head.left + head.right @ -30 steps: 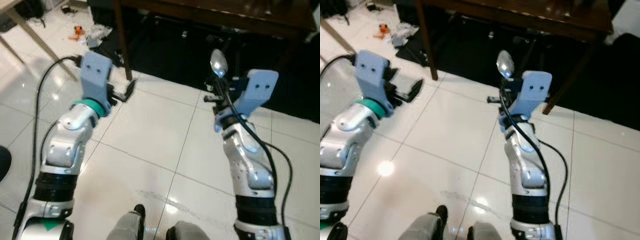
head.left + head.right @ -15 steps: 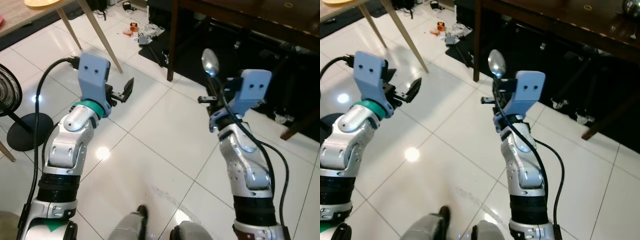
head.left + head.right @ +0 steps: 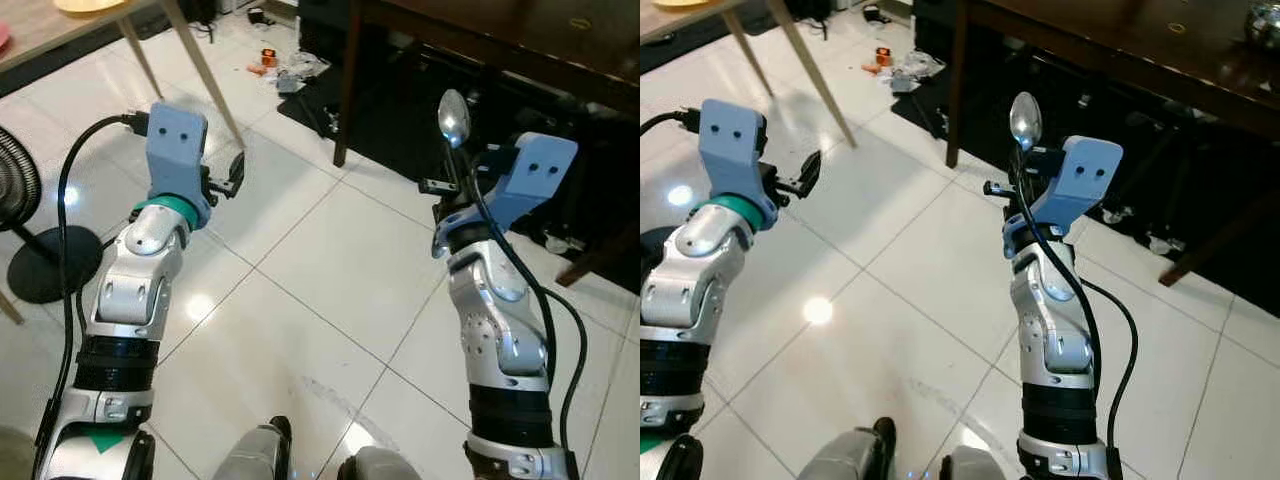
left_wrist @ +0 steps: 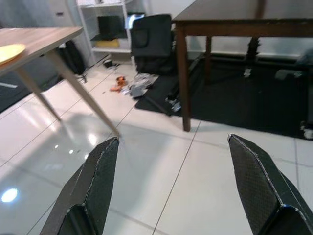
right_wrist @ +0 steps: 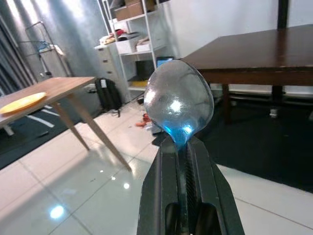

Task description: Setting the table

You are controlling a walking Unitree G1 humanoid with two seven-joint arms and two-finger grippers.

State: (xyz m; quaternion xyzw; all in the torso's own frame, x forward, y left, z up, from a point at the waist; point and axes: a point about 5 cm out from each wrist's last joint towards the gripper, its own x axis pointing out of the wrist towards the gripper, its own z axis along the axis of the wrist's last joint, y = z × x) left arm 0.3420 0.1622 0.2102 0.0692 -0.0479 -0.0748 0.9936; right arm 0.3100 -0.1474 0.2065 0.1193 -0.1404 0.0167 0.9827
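While both arms are raised over a glossy white tiled floor [image 3: 300,260], your right claw [image 5: 185,161] is clenched on a spoon [image 3: 1025,120], its two black fingers pressed flat against the handle so the shiny bowl stands upright above them. In the head views the spoon sits in front of the dark wooden desk [image 3: 1120,40], whose top runs along the upper edge of the picture with a dark leg [image 3: 347,90] coming down to the tiles. The space beneath that desk is deep in shadow, and a black mat [image 4: 234,103] lies on the floor there.

Your left claw [image 4: 171,186] is released, fingers spread wide with bare tiles showing between them, holding nothing. It hangs out over the floor near a slanted pale leg [image 3: 200,70] of a lighter wooden desk [image 4: 34,39], which carries a yellow plate [image 4: 10,51] at its edge.

Further back you have small clutter on the tiles [image 3: 285,70], a black chair [image 4: 151,41] and white shelves [image 5: 132,44] against the wall. A black fan base [image 3: 40,270] stands on the floor to your left.
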